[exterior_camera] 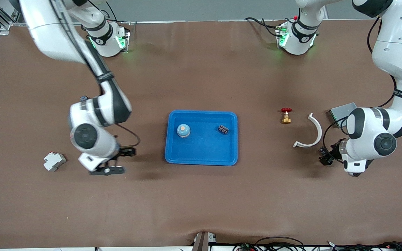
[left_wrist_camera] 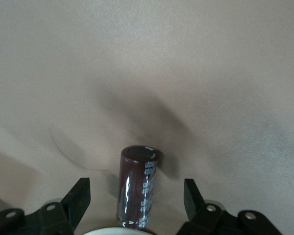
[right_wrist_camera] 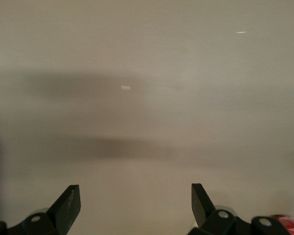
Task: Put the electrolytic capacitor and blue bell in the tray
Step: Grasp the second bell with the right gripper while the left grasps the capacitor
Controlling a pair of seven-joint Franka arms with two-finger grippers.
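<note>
A dark brown electrolytic capacitor (left_wrist_camera: 138,188) with white print rests on the brown table, between the fingers of my left gripper (left_wrist_camera: 137,196). The gripper is open, with a gap on each side of the capacitor. In the front view the left gripper (exterior_camera: 326,156) is low over the table at the left arm's end, and it hides the capacitor there. The bright-blue tray (exterior_camera: 201,158) lies mid-table. The blue bell (exterior_camera: 183,130) stands inside it. My right gripper (exterior_camera: 119,161) (right_wrist_camera: 135,200) hangs open over bare table beside the tray, toward the right arm's end, holding nothing.
A small dark block (exterior_camera: 223,129) also lies in the tray. Between the tray and the left gripper are a red-handled brass valve (exterior_camera: 286,115) and a white curved piece (exterior_camera: 311,134). A grey metal box (exterior_camera: 340,112) sits by the left arm. A white-grey breaker (exterior_camera: 54,161) lies beside the right gripper.
</note>
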